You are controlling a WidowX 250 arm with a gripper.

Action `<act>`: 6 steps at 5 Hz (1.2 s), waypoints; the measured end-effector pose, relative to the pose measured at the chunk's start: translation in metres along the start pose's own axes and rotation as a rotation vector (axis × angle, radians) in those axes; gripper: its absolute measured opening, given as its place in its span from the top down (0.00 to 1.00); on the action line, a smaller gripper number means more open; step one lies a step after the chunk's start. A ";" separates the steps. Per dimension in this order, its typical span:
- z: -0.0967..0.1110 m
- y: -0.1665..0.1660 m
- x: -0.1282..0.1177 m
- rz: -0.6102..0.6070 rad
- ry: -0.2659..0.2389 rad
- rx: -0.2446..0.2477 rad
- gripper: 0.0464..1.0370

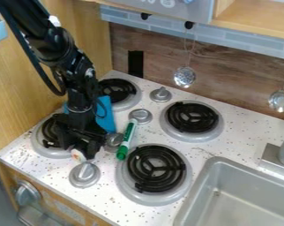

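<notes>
The gripper [80,143] hangs low over the left side of the stove top, between the front-left burner and the knobs. Directly under its tip is a small white, round item with an orange patch [78,155], partly covered by the gripper; whether it is held cannot be seen. A blue cloth-like thing [106,115] lies behind the gripper, partly hidden by the arm. To the gripper's right, a marker with a white barrel and green cap [126,139] lies beside the front-right burner [155,169], its cap end toward the front.
A front knob [84,175] stands just below the gripper, with another knob [113,139] to its right. The back-right burner [192,118] is beyond the marker. A grey sink [210,176] is at lower right, and a wooden wall panel [80,26] rises on the left.
</notes>
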State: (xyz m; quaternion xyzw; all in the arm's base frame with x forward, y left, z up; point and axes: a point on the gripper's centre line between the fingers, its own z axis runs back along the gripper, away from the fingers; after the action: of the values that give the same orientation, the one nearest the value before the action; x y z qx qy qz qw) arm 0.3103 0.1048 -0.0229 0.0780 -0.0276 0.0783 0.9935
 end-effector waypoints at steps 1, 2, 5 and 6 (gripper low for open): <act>-0.003 -0.001 -0.006 0.012 0.005 -0.004 0.35; -0.004 0.006 -0.010 0.049 0.018 -0.018 0.48; 0.051 0.000 -0.011 0.082 -0.020 -0.073 0.50; 0.068 -0.039 0.004 0.041 -0.044 -0.075 0.50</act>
State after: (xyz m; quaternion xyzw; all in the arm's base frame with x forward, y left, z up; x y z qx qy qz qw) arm 0.3181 0.0563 0.0384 0.0418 -0.0541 0.0959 0.9930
